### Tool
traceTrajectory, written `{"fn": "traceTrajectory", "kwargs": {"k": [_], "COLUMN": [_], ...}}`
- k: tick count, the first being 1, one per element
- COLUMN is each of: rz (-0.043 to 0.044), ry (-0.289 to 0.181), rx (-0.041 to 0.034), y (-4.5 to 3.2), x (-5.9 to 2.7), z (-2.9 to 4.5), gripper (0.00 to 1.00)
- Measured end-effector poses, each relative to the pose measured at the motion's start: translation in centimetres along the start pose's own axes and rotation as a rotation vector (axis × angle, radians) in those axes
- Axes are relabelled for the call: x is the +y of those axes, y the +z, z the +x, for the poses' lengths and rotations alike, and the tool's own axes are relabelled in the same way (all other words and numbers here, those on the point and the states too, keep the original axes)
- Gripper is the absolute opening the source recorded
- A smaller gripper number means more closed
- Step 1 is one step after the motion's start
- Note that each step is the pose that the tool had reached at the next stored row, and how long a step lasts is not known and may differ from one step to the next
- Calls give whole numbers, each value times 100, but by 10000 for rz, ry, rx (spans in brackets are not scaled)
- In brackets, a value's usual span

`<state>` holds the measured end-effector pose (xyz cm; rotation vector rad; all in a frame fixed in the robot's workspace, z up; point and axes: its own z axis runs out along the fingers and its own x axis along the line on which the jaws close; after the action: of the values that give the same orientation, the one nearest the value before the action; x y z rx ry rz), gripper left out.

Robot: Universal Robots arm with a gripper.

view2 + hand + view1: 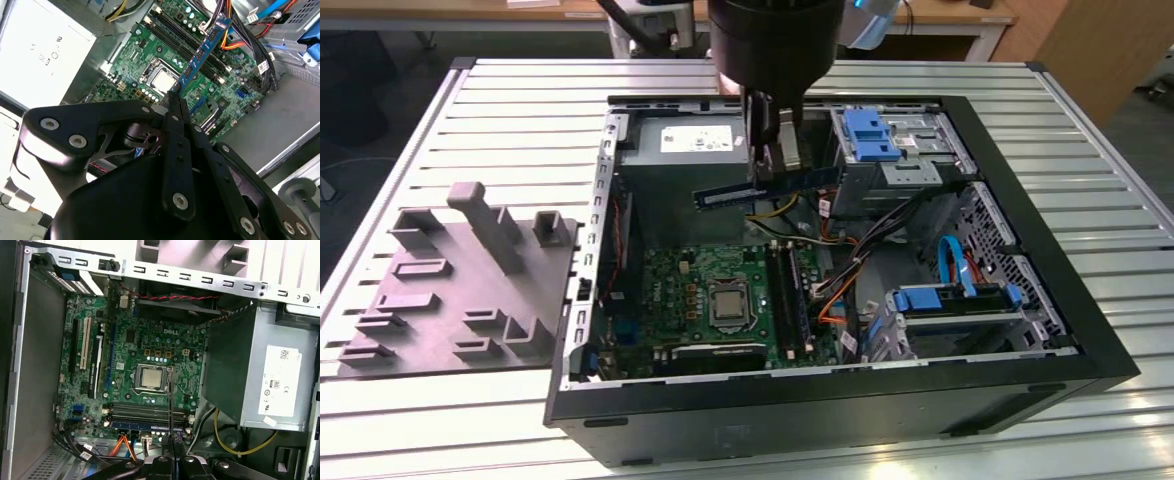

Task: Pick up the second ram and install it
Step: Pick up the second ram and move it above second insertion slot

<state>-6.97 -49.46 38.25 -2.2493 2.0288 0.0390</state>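
Claw (771,168) clamped shut on second ram (720,195) at mid-length — light, stiff, probably fragile board — motherboard (707,285) beneath the claw.

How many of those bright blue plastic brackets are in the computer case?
2. One blue bracket sits far back on the exterior view's right; the second blue bracket sits nearer, same side. Others may be hidden.

Dark-blue second ram (724,193) (white labels on it) between the jaws of the black gripper (771,178); green motherboard (674,275) below them, grey power supply (640,155) beside.
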Motion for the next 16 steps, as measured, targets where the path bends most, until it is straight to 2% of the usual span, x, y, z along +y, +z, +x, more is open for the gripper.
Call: {"fn": "traceTrajectory", "kwargs": {"k": [11, 16], "rz": [6, -23], "ry": [44, 44], "rx": [6, 52], "y": [26, 44], "x": [2, 3], "z": [2, 4], "gripper": [11, 11]}}
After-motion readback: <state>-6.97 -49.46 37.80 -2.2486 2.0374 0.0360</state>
